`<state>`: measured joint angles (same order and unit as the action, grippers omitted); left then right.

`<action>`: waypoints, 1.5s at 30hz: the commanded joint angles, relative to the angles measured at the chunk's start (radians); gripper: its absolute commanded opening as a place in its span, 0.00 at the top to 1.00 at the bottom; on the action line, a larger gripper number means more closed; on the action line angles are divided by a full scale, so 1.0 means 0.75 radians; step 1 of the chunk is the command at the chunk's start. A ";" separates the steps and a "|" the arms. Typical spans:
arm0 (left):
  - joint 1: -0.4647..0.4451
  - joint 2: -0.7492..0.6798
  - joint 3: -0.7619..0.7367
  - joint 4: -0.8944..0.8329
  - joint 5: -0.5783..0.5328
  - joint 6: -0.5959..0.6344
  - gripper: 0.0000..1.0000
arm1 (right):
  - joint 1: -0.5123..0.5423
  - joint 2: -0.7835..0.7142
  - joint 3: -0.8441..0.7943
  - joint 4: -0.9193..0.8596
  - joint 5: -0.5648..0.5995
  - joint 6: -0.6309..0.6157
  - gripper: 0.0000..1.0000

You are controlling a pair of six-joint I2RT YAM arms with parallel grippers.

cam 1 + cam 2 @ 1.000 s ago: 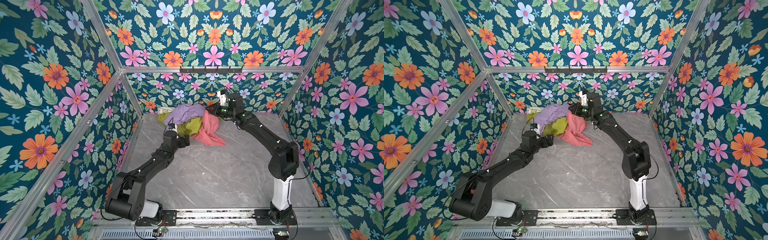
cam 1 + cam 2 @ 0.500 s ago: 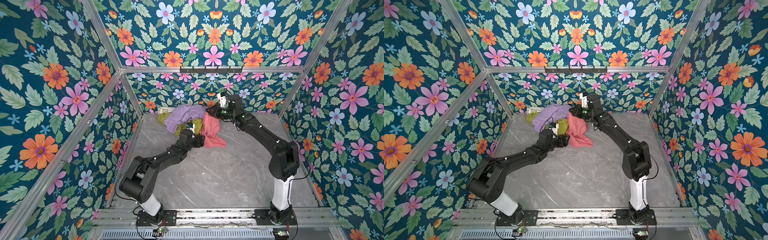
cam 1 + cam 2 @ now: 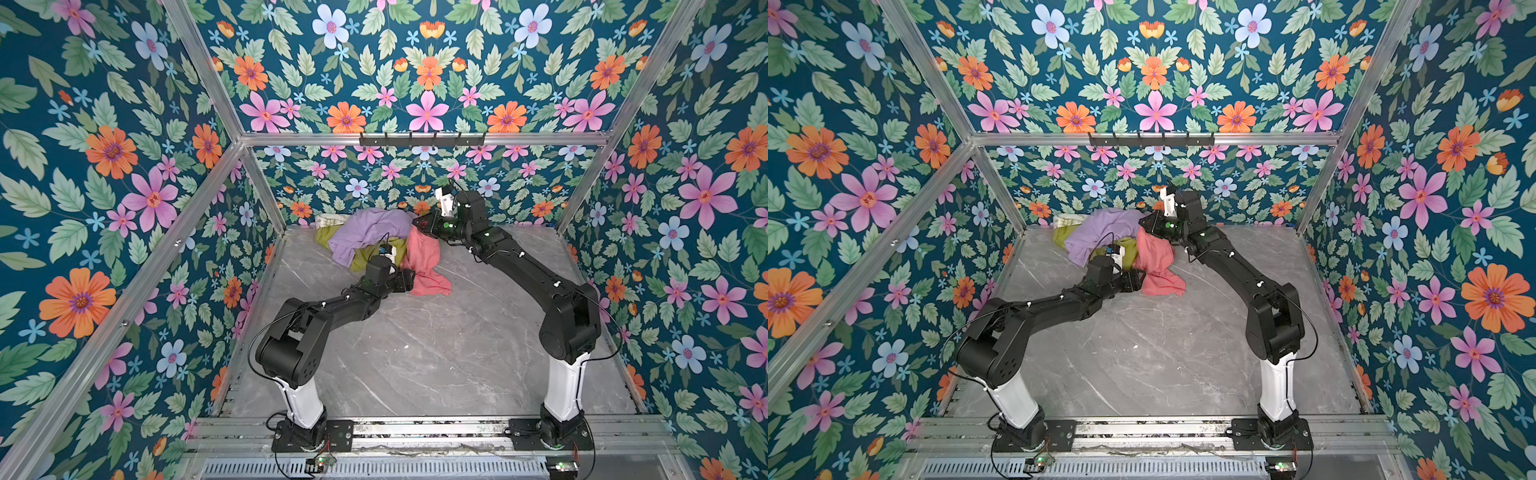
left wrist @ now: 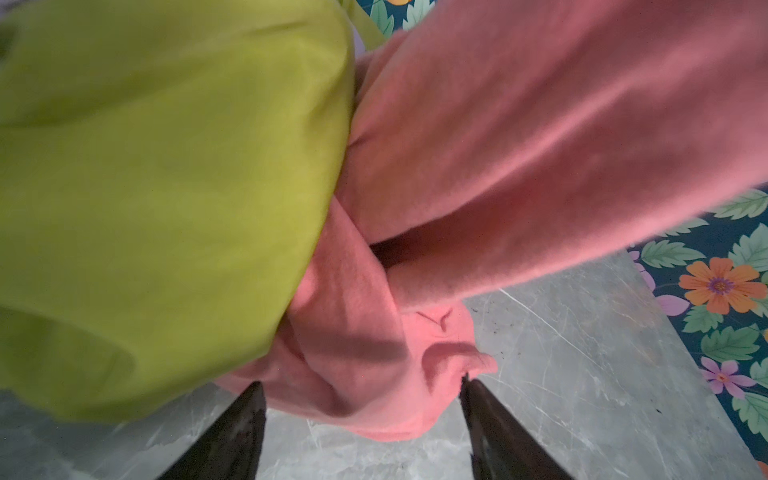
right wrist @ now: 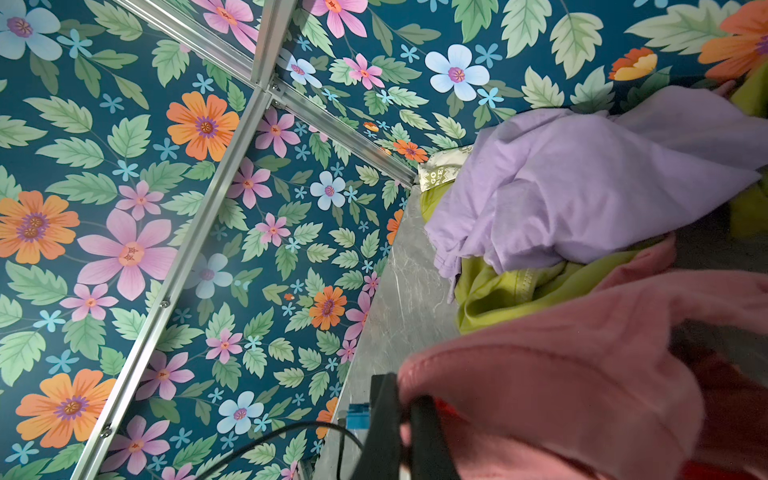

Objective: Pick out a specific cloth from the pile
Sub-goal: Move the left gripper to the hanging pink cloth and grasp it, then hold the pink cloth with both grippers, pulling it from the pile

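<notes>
Having advanced, left gripper seemingly unclenched astride the cloth; right gripper clutching it.

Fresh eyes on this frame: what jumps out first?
The loud floral walls on every side hit first. Next is the pile at the back of the grey marble tabletop: a lilac cloth over an olive-green cloth. Beside it a salmon-pink cloth drapes down from the right gripper, which is shut on its top, and the left gripper sits open around its lower fold.
</notes>
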<state>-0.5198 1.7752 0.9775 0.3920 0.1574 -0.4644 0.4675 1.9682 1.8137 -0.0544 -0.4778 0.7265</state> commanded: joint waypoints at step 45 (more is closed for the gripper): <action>0.002 -0.076 0.081 -0.072 -0.146 0.086 1.00 | 0.003 -0.080 -0.032 0.093 0.021 -0.009 1.00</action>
<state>-0.5190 1.7359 1.0256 0.3332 0.0772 -0.4301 0.4675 1.9278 1.7809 -0.0410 -0.4667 0.7292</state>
